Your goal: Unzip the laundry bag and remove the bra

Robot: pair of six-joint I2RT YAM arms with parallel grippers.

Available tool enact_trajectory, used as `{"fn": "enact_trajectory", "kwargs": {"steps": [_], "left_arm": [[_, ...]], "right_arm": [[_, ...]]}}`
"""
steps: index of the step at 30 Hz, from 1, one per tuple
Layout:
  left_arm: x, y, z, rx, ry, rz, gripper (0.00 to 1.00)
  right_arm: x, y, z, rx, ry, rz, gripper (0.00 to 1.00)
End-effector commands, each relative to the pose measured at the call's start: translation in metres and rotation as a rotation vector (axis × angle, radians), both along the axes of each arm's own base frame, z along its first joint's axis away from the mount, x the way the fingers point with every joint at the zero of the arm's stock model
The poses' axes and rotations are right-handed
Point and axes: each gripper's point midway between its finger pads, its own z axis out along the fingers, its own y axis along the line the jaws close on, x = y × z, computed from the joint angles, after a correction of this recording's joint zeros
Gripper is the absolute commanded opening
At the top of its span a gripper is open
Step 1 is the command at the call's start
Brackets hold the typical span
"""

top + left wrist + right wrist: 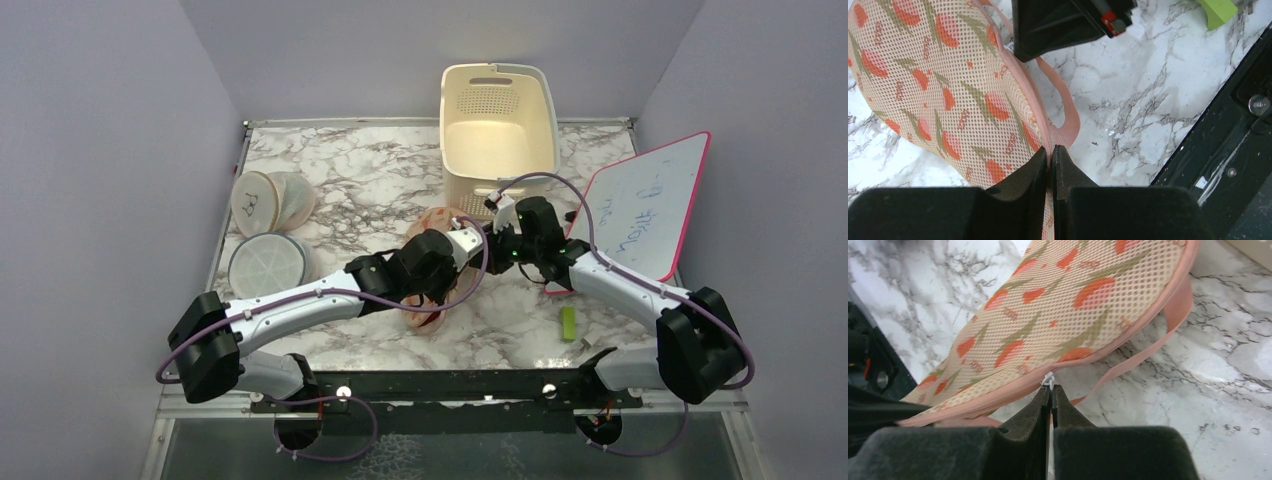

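The laundry bag (445, 222) is a peach mesh case with orange and green motifs, lying mid-table between both arms. It fills the left wrist view (938, 90) and the right wrist view (1073, 305). My left gripper (1052, 150) is shut on the bag's peach rim beside its loop strap (1068, 107); in the top view it (432, 300) is over the bag's near end. My right gripper (1050, 387) is shut on the small white zip pull (1048, 378) at the bag's edge; in the top view it (492, 243) is at the bag's right side. The bra is hidden.
A cream basket (497, 130) stands at the back centre. A pink-edged whiteboard (645, 205) leans at the right. Two round white mesh cases (265, 200) (265, 262) lie at the left. A green block (568, 322) lies near the front rail (450, 385).
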Motion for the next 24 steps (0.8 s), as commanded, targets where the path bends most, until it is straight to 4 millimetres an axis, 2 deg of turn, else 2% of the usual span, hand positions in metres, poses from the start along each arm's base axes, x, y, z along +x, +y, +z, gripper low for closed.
{"fn": "enact_trajectory", "kwargs": {"steps": [1, 9, 12, 16, 21, 24], "left_arm": [[-0.014, 0.005, 0.005, -0.014, 0.001, -0.067, 0.00], [-0.022, 0.019, -0.003, -0.001, 0.012, -0.066, 0.00], [-0.025, 0.024, -0.004, -0.004, 0.018, -0.058, 0.00], [-0.026, 0.027, -0.008, -0.005, 0.030, -0.032, 0.00], [-0.021, 0.013, -0.007, -0.035, 0.055, -0.008, 0.25], [-0.015, 0.002, -0.011, -0.040, 0.073, 0.014, 0.46]], "right_arm": [[0.034, -0.011, 0.008, -0.061, -0.076, -0.114, 0.01], [0.052, -0.019, 0.015, -0.081, -0.113, -0.169, 0.01], [0.049, -0.012, 0.021, -0.056, -0.123, -0.128, 0.01], [0.034, 0.001, 0.031, 0.004, -0.133, -0.015, 0.01], [0.011, 0.010, 0.037, 0.078, -0.094, 0.064, 0.01], [-0.003, 0.013, 0.038, 0.115, -0.060, 0.096, 0.01]]}}
